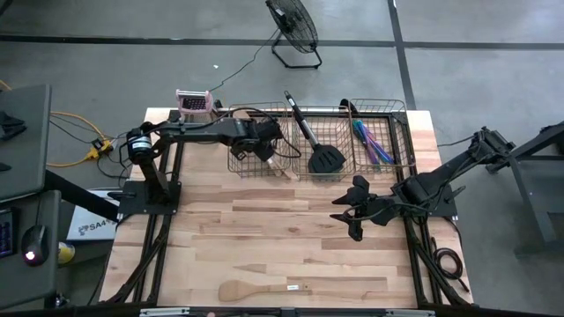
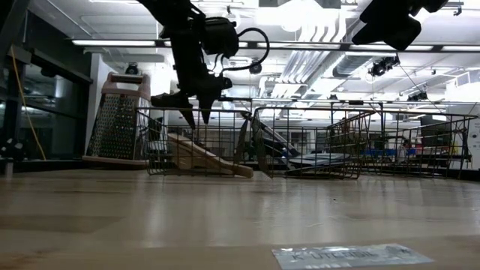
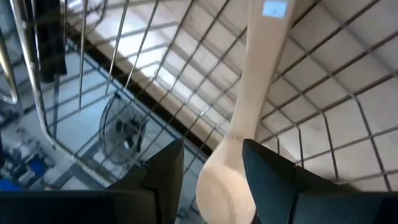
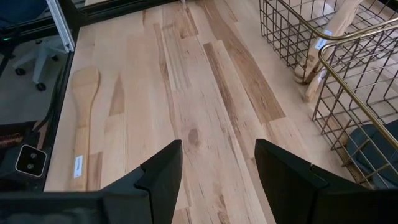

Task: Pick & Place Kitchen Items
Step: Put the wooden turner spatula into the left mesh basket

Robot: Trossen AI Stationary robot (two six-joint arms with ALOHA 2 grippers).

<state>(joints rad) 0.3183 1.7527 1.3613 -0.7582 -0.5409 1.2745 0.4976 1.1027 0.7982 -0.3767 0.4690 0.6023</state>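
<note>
left end effector [image 1: 267, 139] over the left wire basket [image 1: 240, 165] at 11 o'clock, fingers parted around, not clamping, a wooden spoon [image 3: 239, 149] leaning inside | right end effector [image 1: 350, 212] released, hovering over the table [image 1: 264, 229] near 3 o'clock | wooden spatula [image 1: 256, 289] at 6 o'clock | black spatula [image 1: 317, 145] in middle basket [image 1: 304, 172]

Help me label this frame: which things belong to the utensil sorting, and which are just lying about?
Job:
wooden spatula on the table
wooden spoon between the left gripper fingers
black spatula
blue-purple cutlery

Just there:
box grater
wire baskets
floor fan
</note>
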